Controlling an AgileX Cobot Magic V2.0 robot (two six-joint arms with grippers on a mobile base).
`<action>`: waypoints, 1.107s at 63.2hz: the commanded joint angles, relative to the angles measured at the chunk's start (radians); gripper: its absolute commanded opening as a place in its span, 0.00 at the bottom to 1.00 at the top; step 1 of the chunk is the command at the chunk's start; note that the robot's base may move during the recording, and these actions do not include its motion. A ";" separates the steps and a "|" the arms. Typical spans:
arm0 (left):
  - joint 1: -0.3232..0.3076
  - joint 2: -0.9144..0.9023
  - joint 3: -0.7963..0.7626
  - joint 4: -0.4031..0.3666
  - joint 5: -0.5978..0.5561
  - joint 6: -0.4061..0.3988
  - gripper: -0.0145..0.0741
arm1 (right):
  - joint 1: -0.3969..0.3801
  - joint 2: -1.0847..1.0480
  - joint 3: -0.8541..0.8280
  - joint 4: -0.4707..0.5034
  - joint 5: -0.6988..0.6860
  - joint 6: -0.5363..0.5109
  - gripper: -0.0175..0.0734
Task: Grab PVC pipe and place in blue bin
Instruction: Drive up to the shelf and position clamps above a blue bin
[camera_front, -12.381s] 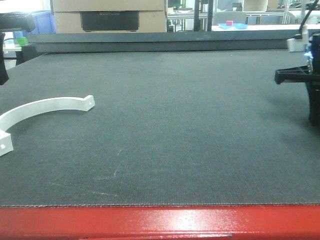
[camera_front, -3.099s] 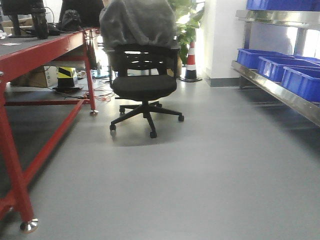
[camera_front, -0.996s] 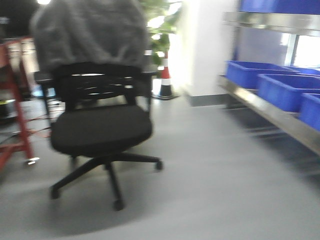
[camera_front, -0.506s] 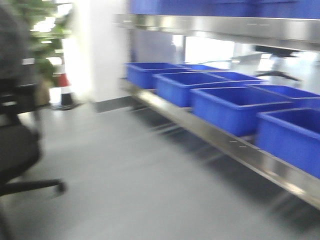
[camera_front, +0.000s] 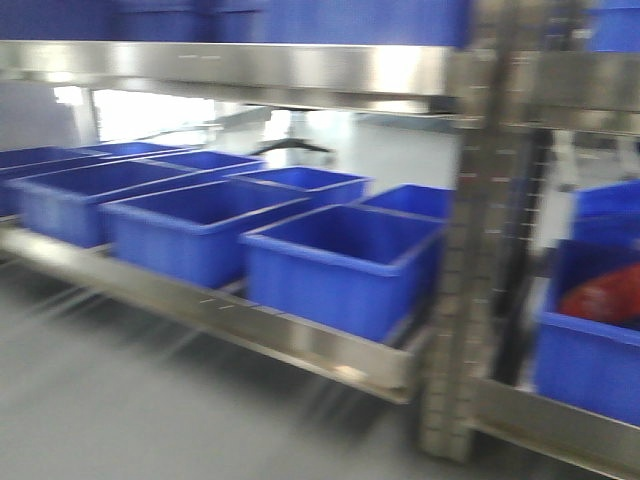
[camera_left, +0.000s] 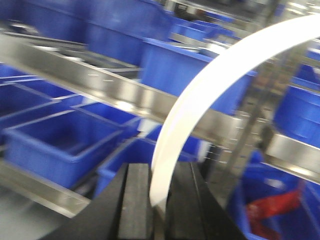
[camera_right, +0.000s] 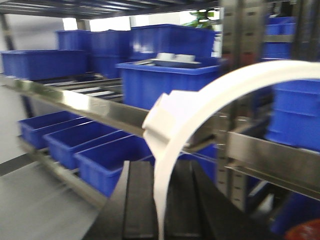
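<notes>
Left wrist-mounted view: PVC pipe (camera_left: 200, 97) in hand, facing bin rack

Item 1. Left hand (camera_left: 159, 202). Two black fingers (camera_left: 137, 200) stood at the bottom edge of the view, drawn narrow. They were clamped on the lower end of the PVC pipe, a white curved strip. The strip rose from the grip and arced up to the right, out of the picture's edge.

Item 2. Right hand (camera_right: 160, 202). In the right wrist-mounted view its black fingers were likewise closed narrow on a white curved strip. A squared lug stood out on the outer side of the bend above the grip. Whether both hands gripped one and the same piece could not be told.

Item 3. Steel shelf (camera_front: 300, 342). In the exterior front-facing view it ran aslant across the picture, with a second shelf level above it and a perforated upright post (camera_front: 487, 250) to the right.

Item 4. Blue bins. A row sat on the steel shelf, the nearest blue bin (camera_front: 335, 290) open-topped and just left of the post. The pipe was in none of them. It was held in the air before the rack.

Item 5. Red object (camera_front: 603, 295). It lay in a bin right of the post, too blurred to identify.

Item 6. Grey floor (camera_front: 100, 420), below the shelf.
</notes>
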 joint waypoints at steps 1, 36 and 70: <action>0.002 -0.006 -0.002 -0.005 -0.028 -0.005 0.04 | 0.001 -0.003 0.004 -0.004 -0.029 -0.003 0.01; 0.002 -0.006 -0.002 -0.005 -0.028 -0.005 0.04 | 0.001 -0.003 0.004 -0.004 -0.029 -0.003 0.01; 0.002 -0.006 -0.002 -0.005 -0.028 -0.005 0.04 | 0.001 -0.003 0.004 -0.004 -0.029 -0.003 0.01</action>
